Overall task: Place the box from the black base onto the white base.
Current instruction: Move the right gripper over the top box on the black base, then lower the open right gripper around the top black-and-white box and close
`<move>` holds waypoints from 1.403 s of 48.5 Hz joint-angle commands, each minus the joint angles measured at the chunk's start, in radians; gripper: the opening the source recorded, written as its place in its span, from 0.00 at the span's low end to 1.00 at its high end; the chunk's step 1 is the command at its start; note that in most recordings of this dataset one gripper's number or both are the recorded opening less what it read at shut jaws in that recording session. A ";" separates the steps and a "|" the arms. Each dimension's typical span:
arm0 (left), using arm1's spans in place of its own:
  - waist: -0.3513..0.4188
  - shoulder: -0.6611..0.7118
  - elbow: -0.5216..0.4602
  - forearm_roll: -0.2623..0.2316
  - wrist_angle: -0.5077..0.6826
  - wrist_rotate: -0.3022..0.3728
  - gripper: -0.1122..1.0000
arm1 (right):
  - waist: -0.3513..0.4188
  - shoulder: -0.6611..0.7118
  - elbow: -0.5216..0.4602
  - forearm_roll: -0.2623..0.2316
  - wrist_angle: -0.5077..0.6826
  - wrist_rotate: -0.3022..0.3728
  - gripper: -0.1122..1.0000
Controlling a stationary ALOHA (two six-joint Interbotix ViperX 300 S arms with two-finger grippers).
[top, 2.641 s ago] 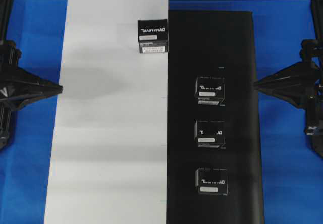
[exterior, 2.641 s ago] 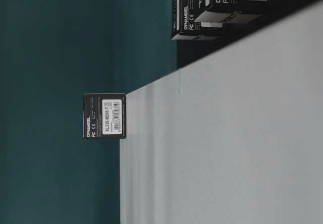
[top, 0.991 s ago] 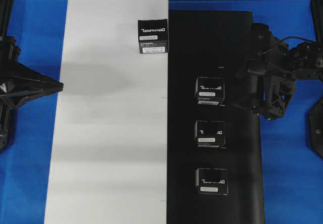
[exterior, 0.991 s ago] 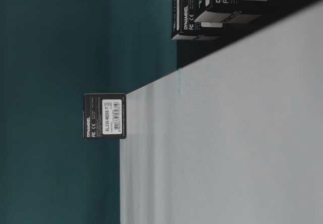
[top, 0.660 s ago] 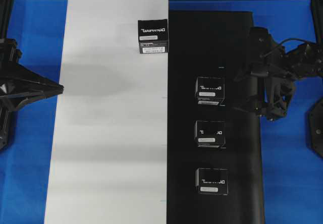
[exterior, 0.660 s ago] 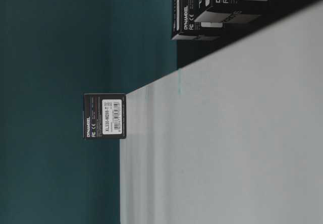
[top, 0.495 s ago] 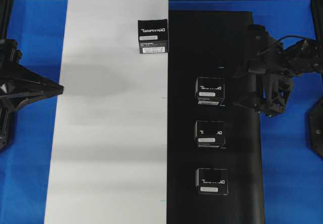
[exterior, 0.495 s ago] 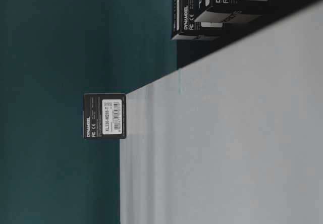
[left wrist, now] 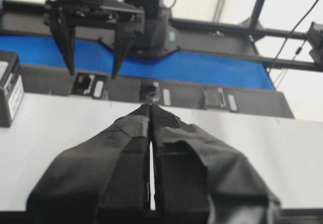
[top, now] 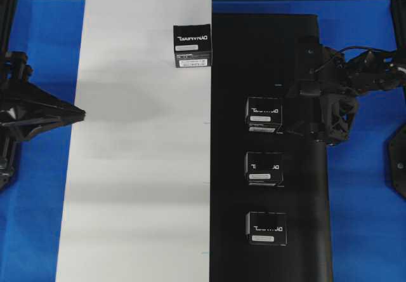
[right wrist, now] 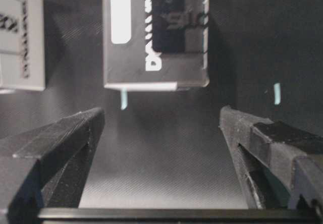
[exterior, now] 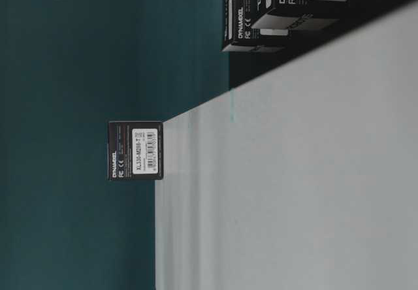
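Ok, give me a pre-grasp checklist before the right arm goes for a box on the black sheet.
1. Right gripper wide open: ok.
2. Nothing held in it: ok.
3. Nearest box lies ahead of the gripper, not yet between its fingers: not ok for closing.
4. Three boxes sit apart in a column on the black base, with room beside the top box: ok.
5. White base has free space; one box sits near its far edge: ok.
6. Left gripper shut, away from the black base: ok.

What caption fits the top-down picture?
Open right gripper beside a small black box on the matte black sheet.
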 commanded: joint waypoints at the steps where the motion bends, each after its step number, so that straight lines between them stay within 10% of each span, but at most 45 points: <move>1: 0.002 0.012 -0.025 0.003 -0.006 -0.002 0.09 | 0.006 0.020 -0.011 0.005 -0.017 -0.002 1.00; 68: 0.003 0.018 -0.018 0.003 -0.006 0.000 0.09 | 0.074 0.189 -0.095 0.020 -0.173 0.023 1.00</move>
